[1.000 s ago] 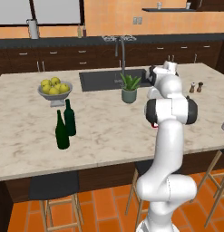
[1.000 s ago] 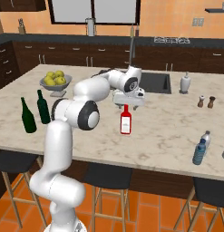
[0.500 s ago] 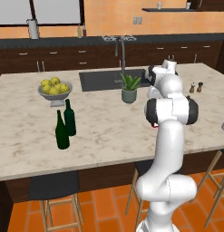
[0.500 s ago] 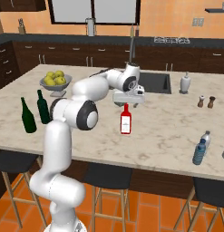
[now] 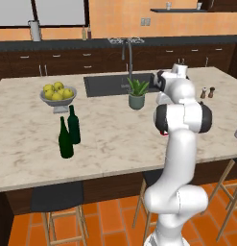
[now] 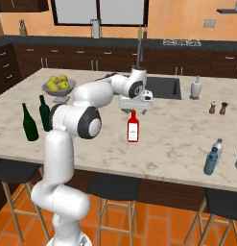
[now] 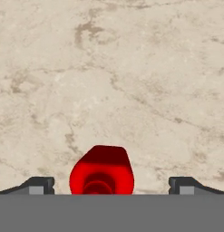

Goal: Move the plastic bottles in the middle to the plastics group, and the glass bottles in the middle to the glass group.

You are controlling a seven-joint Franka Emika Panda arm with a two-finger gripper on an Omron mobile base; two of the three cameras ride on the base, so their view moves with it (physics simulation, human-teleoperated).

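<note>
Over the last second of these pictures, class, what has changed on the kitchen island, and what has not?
Nothing visibly moved except the arm, which shifted slightly. The gripper still hangs open just above the red bottle, its fingers apart on either side of the neck, not touching it. The green bottles and the plastic bottles stand where they were.

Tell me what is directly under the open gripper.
The red glass bottle stands upright on the marble counter right below the gripper, its neck between the spread fingers, untouched. From the hand camera, its shoulders hide its label and base.
</note>
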